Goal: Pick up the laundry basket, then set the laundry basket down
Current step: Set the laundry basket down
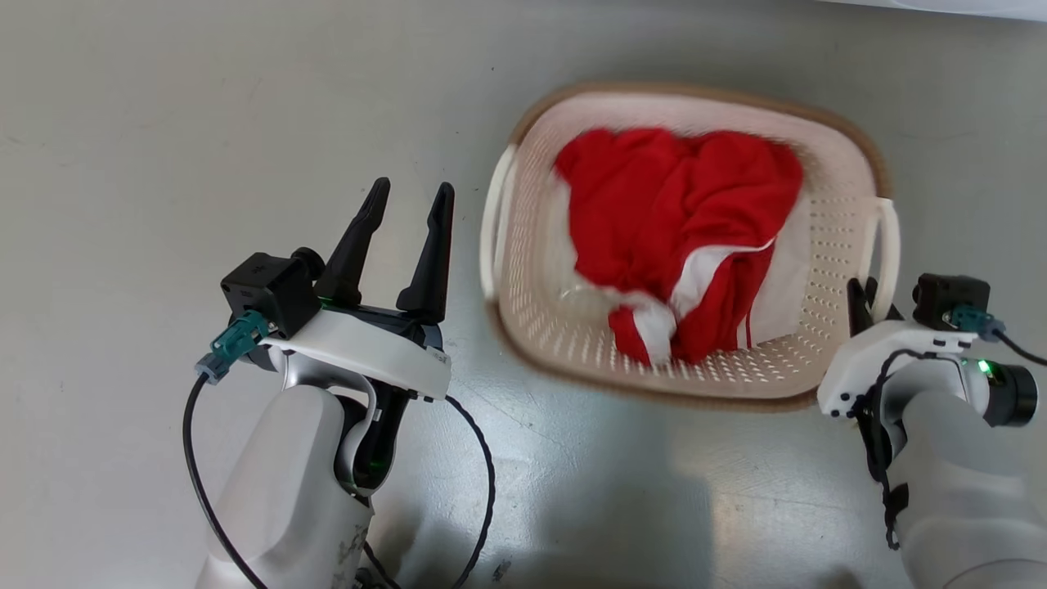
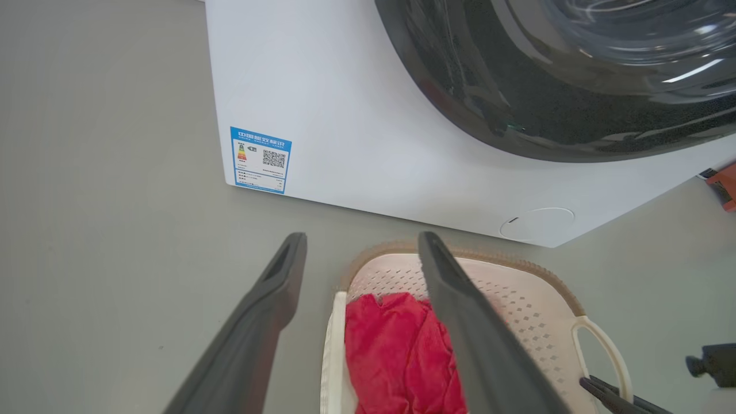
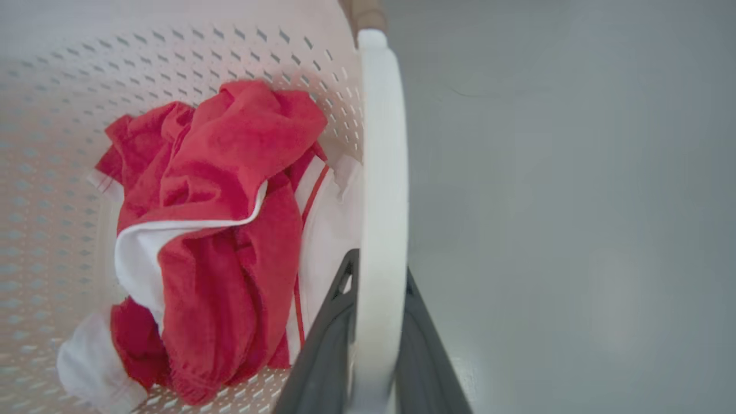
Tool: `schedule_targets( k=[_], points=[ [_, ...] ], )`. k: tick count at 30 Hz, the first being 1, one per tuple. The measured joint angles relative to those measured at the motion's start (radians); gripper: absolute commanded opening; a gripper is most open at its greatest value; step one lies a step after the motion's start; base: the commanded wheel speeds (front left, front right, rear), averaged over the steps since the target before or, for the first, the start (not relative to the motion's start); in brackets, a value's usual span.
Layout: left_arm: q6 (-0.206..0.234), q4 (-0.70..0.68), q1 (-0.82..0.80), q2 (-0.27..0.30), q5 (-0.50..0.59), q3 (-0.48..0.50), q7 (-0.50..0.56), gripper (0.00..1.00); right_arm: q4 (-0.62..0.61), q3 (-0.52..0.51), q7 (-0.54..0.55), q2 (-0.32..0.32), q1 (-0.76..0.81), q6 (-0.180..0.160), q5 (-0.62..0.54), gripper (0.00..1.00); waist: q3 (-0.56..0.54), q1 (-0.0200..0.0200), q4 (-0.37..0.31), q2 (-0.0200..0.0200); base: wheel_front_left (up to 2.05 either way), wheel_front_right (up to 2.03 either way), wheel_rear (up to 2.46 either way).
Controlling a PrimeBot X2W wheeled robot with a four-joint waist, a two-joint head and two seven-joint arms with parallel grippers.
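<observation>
The laundry basket is cream, perforated and brown-rimmed, and holds a crumpled red and white garment. It shows at the upper right of the head view over the grey floor, slightly blurred. My right gripper is shut on the basket's right white loop handle; in the right wrist view its two dark fingers pinch the handle from both sides. My left gripper stands open just left of the basket's left handle, touching nothing. In the left wrist view the basket lies beyond its spread fingers.
A large white washing machine with a dark round door stands just beyond the basket, carrying a blue label low on its front. Bare grey floor spreads to the left and in front. A black cable loops off my left wrist.
</observation>
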Motion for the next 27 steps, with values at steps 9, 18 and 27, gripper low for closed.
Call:
schedule_targets(
  k=[9, 18, 27],
  points=[
    [0.000, 0.000, 0.000, 0.000, -0.003, 0.000, 0.000, 1.00, 0.010, -0.007, -0.001, 0.002, -0.016, 0.003, -0.009, 0.00, 0.001, 0.0000, 0.003, 0.0000, 0.00, 0.00, 0.00],
    [0.000, 0.000, 0.000, 0.000, -0.020, -0.004, 0.000, 1.00, -0.003, -0.020, 0.000, 0.003, -0.017, 0.003, -0.011, 0.00, 0.000, 0.0000, 0.003, 0.0000, 0.00, 0.00, 0.00],
    [0.001, 0.000, 0.000, 0.000, -0.019, -0.008, 0.000, 1.00, 0.004, -0.022, 0.001, 0.003, -0.028, 0.003, 0.037, 0.00, -0.007, 0.0000, -0.002, 0.0000, 0.00, 0.00, 0.00]
  ],
)
